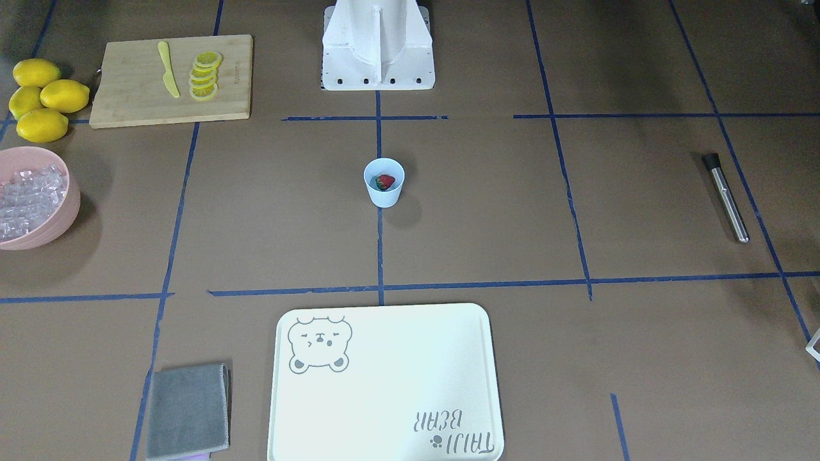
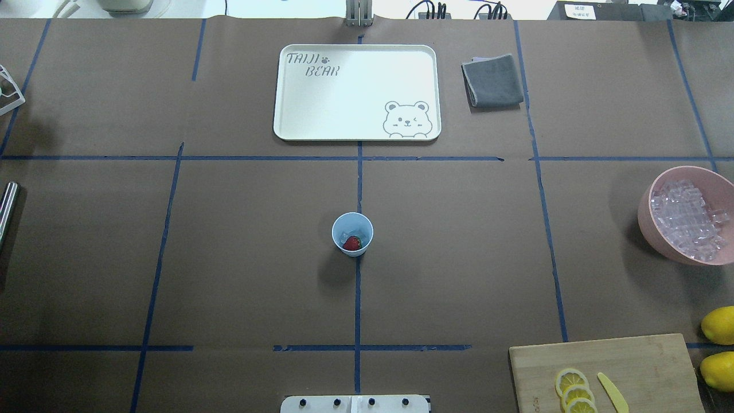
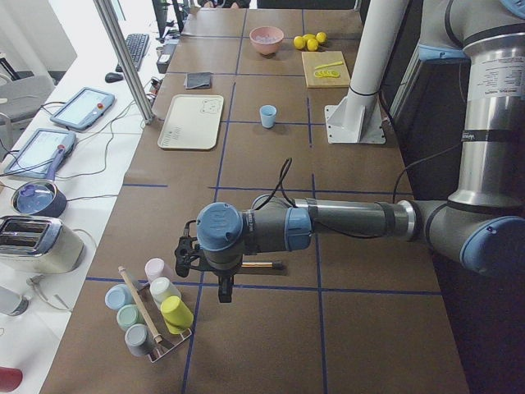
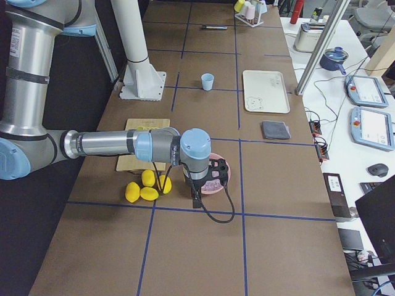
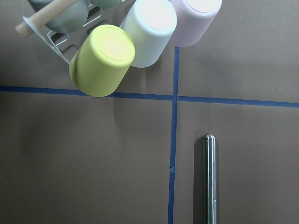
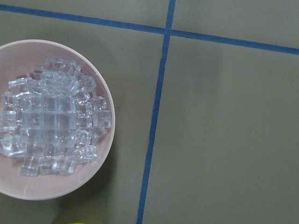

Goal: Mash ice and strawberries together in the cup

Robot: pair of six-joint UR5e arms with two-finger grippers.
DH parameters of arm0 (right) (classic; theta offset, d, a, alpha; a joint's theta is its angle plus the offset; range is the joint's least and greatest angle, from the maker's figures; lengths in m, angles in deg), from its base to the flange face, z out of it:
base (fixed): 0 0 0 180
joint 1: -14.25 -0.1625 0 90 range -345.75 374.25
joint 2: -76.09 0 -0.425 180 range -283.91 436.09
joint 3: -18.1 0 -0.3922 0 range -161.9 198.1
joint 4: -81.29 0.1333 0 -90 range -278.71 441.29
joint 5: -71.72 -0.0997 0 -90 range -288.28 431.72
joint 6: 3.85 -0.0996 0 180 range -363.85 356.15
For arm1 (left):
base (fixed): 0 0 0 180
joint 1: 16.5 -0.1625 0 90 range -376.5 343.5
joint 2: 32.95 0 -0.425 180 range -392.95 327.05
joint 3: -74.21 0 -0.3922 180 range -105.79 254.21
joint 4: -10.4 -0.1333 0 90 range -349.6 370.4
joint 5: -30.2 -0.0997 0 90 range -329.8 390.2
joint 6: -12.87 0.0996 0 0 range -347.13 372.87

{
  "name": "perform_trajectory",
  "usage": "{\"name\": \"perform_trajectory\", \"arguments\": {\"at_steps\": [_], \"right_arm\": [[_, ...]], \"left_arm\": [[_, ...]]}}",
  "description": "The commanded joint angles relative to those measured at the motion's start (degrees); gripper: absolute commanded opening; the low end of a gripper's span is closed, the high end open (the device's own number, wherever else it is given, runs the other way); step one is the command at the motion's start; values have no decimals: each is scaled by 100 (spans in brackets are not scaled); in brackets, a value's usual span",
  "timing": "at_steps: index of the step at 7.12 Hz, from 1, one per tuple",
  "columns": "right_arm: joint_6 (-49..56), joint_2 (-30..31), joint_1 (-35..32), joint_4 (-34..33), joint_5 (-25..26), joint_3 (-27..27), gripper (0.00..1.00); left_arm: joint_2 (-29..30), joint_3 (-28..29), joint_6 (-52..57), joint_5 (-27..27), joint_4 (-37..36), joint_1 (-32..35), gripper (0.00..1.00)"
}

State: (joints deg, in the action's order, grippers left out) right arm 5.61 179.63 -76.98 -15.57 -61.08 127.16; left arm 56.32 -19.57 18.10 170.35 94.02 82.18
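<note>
Lying inside cup (image 1: 384, 196): one strawberry (image 1: 385, 182).

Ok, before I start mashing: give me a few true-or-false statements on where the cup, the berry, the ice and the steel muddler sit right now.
1. The strawberry lies inside the cup. True.
2. The muddler stands in the cup. False: it lies flat on the table, far off on the robot's left side.
3. The pink bowl holds a heap of ice. True.
4. The cup stands on the tray. False: it stands on the brown table cover, apart from the tray.
</note>
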Motion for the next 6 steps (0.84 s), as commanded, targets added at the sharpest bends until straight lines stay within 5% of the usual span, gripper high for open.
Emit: {"name": "perform_trajectory", "arguments": {"at_steps": [1, 6], "right_arm": [[3, 0, 0, 0, 0, 1, 100], [3, 9, 0, 0, -9, 1, 100]], "left_arm": [[20, -165, 22, -432, 5, -15, 100], [11, -220, 479, -559, 23, -402, 100]]}}
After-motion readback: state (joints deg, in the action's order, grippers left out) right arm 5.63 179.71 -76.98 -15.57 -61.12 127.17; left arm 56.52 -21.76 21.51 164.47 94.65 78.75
